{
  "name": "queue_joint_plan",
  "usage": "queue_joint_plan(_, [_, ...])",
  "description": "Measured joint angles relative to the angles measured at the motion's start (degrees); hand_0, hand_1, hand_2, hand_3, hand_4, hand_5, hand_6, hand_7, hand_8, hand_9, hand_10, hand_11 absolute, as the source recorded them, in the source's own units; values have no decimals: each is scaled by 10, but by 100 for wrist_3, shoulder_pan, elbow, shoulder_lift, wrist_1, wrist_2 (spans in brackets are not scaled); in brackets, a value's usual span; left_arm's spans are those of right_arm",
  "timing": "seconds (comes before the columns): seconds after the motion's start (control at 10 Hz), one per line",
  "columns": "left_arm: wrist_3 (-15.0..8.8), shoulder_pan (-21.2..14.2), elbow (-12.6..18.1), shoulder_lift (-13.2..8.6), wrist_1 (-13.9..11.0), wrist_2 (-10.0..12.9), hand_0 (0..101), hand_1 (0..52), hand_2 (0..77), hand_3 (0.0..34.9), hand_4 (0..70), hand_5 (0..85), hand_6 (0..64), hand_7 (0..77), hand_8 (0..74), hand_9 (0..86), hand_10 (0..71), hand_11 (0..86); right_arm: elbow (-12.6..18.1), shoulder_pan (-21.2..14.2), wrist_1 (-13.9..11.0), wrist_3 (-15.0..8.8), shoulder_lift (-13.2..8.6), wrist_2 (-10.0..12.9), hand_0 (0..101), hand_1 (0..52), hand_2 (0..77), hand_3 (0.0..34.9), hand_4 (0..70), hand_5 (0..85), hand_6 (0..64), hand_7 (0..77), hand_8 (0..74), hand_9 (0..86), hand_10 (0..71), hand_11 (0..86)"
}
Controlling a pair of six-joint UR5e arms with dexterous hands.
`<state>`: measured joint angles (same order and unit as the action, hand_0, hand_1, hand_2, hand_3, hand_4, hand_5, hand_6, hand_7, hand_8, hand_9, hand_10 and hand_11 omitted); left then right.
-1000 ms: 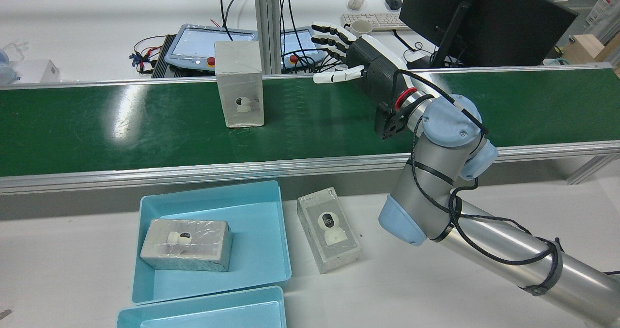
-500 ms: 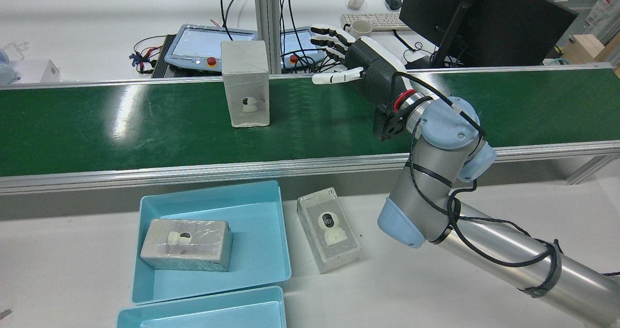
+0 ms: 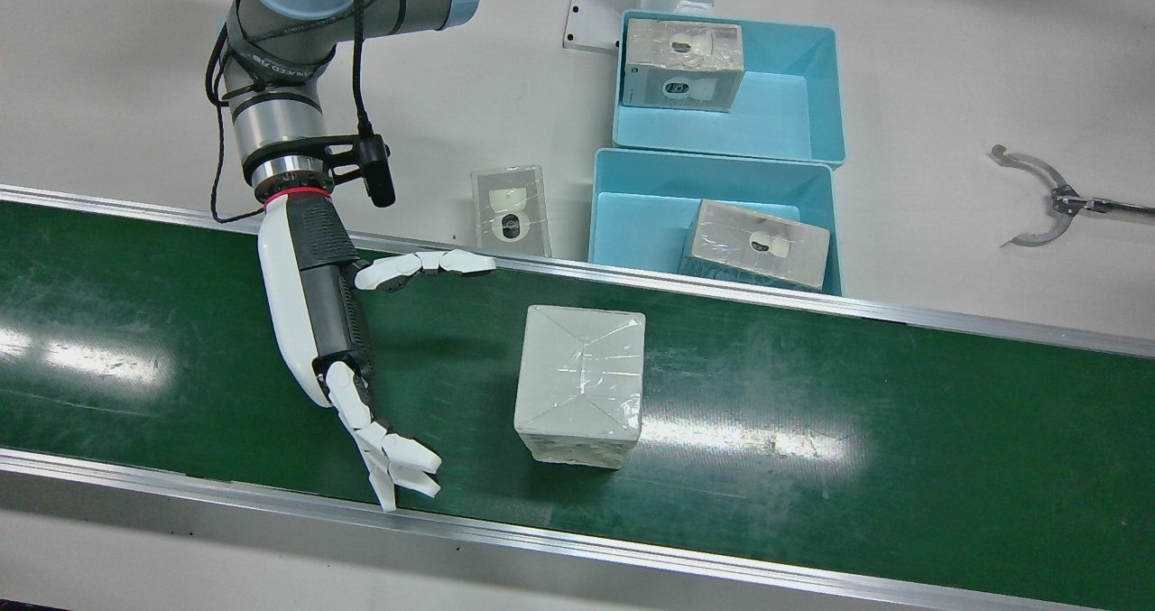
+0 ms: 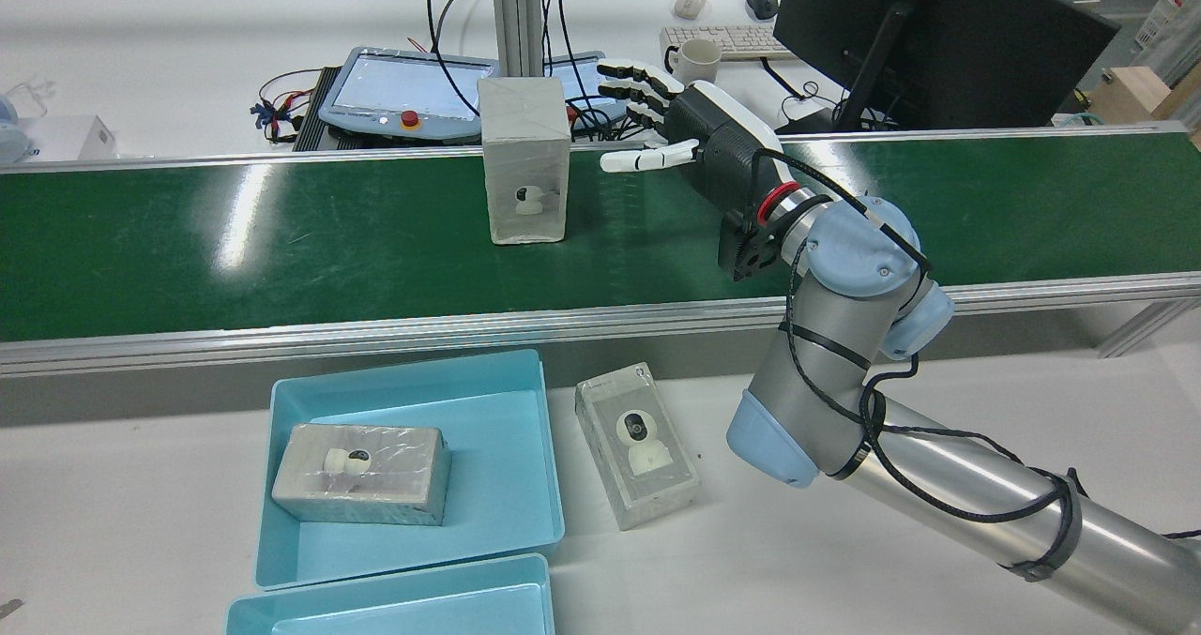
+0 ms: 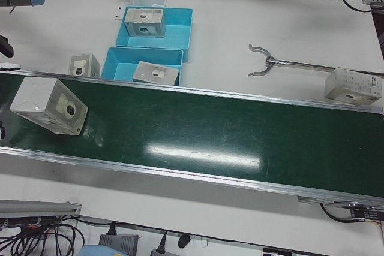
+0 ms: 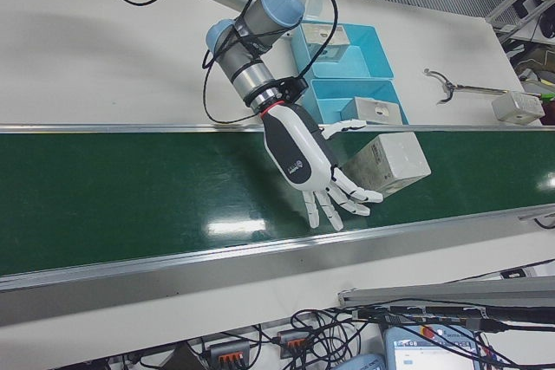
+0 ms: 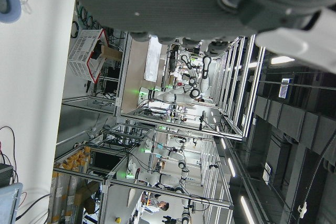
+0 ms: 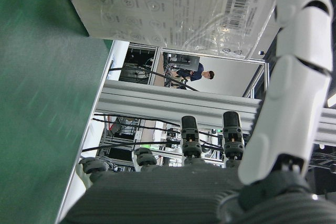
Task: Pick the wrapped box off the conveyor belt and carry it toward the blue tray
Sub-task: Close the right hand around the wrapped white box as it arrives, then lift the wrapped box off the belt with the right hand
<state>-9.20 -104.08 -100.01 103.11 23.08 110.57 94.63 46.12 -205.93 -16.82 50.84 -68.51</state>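
Observation:
The wrapped box point(image 4: 524, 173) stands upright on the green conveyor belt point(image 4: 281, 241), with a small camera picture on its near face. It also shows in the front view point(image 3: 580, 385) and the right-front view point(image 6: 388, 165). My right hand point(image 4: 690, 128) hovers over the belt, open, with fingers spread and thumb pointing at the box. A small gap separates them. In the front view the right hand point(image 3: 334, 340) lies to the box's left. The right hand view shows the box point(image 8: 173, 9) close ahead. The blue tray point(image 4: 497, 429) sits on the table beside the belt. My left hand point(image 7: 173, 3) shows only as a dark palm.
A wrapped box point(image 4: 361, 474) lies in the blue tray. A loose one point(image 4: 638, 446) lies on the table beside it. A second blue tray point(image 3: 785, 115) holds another box point(image 3: 686, 63). A metal fork tool point(image 3: 1038, 196) and a further box point(image 5: 353, 86) lie farther along.
The wrapped box has moved along the belt toward my right hand. The hand has shifted slightly toward the box, so the gap has shrunk.

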Motion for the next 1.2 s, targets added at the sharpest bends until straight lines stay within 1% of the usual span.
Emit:
queue_joint_plan(0.1, [-1,0,0,0,0,0,0,0,11,0,0,5,0,5,5,0,0,0,-14,-3,0,1,-5,32,423,115,158,301,60,213,0,191,11,76,16,27])
queue_joint_plan(0.6, [0,0,0,0,0,0,0,0,11,0,0,5,0,5,0,5,0,0,-104,-12,47,3,-37,82,423,115,158,301,60,218,0,202,11,76,11,33])
queue_joint_plan(0.7, [0,0,0,0,0,0,0,0,11,0,0,5,0,5,0,5,0,0,-107,-19,54,3,-39,83,423,115,158,300,60,218,0,202,11,76,27,44])
queue_joint_plan(0.8, [0,0,0,0,0,0,0,0,11,0,0,5,0,5,0,5,0,0,-118,-38,61,1,-39,88,423,115,158,300,60,218,0,202,11,76,27,44])
queue_joint_plan(0.9, [0,0,0,0,0,0,0,0,11,0,0,5,0,5,0,0,5,0,-142,-71,96,0,-39,112,423,115,169,301,87,251,0,196,11,76,27,44])
queue_joint_plan(1.1, [0,0,0,0,0,0,0,0,5,0,0,5,0,5,5,0,5,0,-193,-114,178,7,-38,149,423,115,169,299,87,251,0,202,11,60,22,44])
queue_joint_plan(1.2, [0,0,0,0,0,0,0,0,11,0,0,5,0,5,5,0,5,0,-208,-122,199,13,-35,156,423,104,191,296,169,322,0,185,0,27,33,54])
